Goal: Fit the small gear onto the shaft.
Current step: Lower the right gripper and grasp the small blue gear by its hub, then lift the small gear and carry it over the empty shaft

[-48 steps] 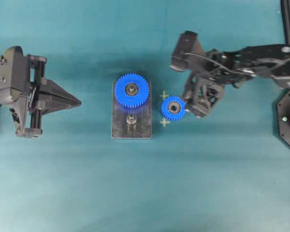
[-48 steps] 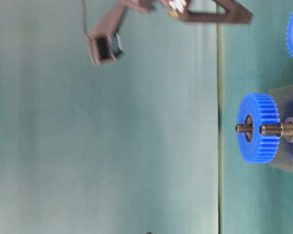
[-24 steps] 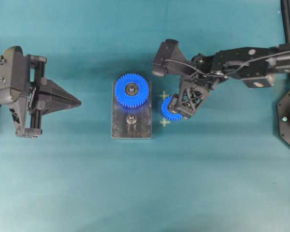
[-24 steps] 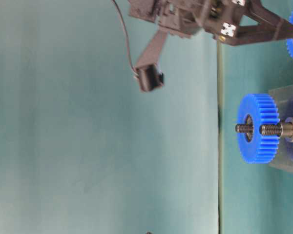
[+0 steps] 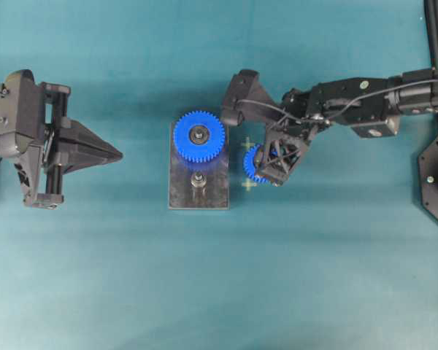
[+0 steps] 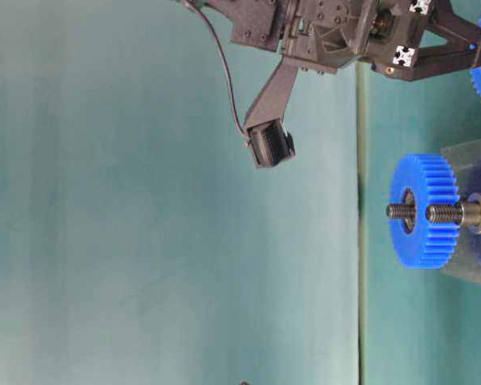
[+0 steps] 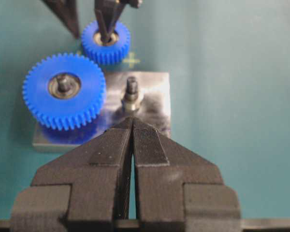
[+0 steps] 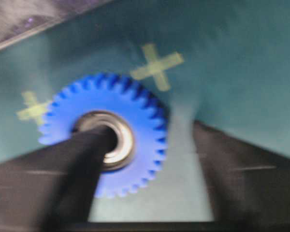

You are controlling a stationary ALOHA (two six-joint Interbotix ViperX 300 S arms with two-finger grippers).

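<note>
Overhead view: small gear [image 5: 252, 165] lies flat on the teal table, just beside the right edge of the grey plate [image 5: 198, 200], between two yellow tape crosses [image 5: 248, 144]. Its bore axis points up, parallel to the shaft [image 5: 198, 179]. The shaft stands bare on the plate at roughly 9 o'clock from the small gear, near but not touching. The larger gear [image 5: 199, 136] sits on its own peg at 12 o'clock from the shaft. The right gripper [image 5: 269, 162] is down over the small gear and straddles its ring. In the right wrist view one finger [image 8: 87, 159] pokes into the silver hub, and the other finger [image 8: 241, 179] stands outside the teeth at 3 o'clock with a strip of table showing between it and the rim. So the jaws are apart around the gear wall and not clamped on it; that view is blurry, so contact on the inner finger can't be confirmed. The left gripper [image 5: 119, 154] is parked well apart at 9 o'clock from the plate, pads pressed together and holding nothing, its tip aimed at the shaft. The right arm is plainly the nearer one. Judgement: the next move is to pinch the ring, lift, carry the gear toward 9 o'clock and line the bore up over the shaft. The main risks are the gear tilting in a one-wall pinch and its teeth fouling the larger gear.
</note>
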